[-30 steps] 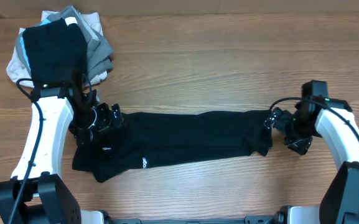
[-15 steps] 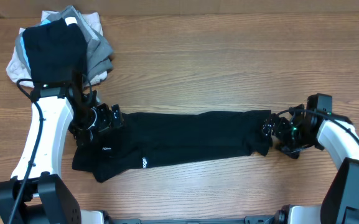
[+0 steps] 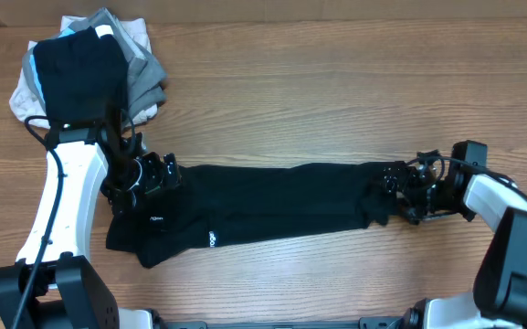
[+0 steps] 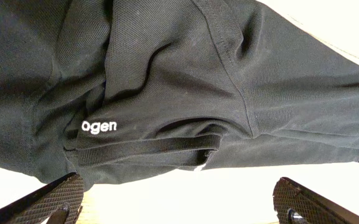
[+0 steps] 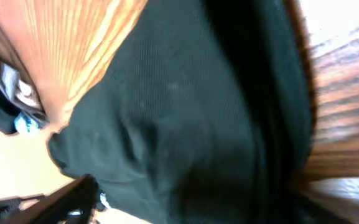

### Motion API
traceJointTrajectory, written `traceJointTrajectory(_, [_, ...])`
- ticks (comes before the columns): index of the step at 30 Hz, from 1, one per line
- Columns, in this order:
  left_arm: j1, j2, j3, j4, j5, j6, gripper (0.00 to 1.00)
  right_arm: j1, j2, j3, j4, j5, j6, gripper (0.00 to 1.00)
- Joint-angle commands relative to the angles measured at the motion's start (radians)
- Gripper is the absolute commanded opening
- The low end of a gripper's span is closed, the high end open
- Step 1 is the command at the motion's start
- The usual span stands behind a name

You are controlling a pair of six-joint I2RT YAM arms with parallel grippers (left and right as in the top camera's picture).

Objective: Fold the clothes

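Observation:
The clothes are a black shirt point(image 3: 263, 206) lying in a long strip across the table, with small white lettering point(image 3: 213, 239) near its front left. My left gripper point(image 3: 149, 174) sits at the strip's left end. In the left wrist view it point(image 4: 182, 202) is open, its pads point(image 4: 48, 200) wide apart over bare table, and the shirt point(image 4: 185, 81) with "ogen" lettering point(image 4: 98, 126) lies just beyond them. My right gripper point(image 3: 394, 189) is at the strip's right end. The blurred right wrist view is filled by black fabric point(image 5: 185, 118); one finger point(image 5: 64, 198) shows at the lower left, the other is hidden, and fabric lies between the jaws.
A stacked pile of black, grey, beige and light-blue garments point(image 3: 89, 68) sits at the back left corner, just behind the left arm point(image 3: 62, 206). The wooden table point(image 3: 336, 91) stretches behind the shirt. The right arm point(image 3: 500, 196) reaches in from the right edge.
My right gripper has swung from beside the shirt's right end down and left onto that end. The left arm and the shirt have not moved.

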Motion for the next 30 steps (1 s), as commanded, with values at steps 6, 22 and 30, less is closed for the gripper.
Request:
traceJointTrajectory(6, [-0.008, -0.011, -0.006, -0.004, 0.008, 0.019, 1.00, -0.003, 0.090, -0.039, 0.014, 0.110, 0.053, 0.22])
traceJointTrajectory(22, [-0.008, -0.011, -0.006, -0.004, 0.008, 0.026, 1.00, 0.040, 0.007, 0.346, -0.414, 0.658, 0.196, 0.04])
traceJointTrajectory(30, [-0.008, -0.011, -0.006, -0.003, 0.008, 0.026, 1.00, 0.331, -0.004, 0.349, -0.507, 0.997, 0.384, 0.04])
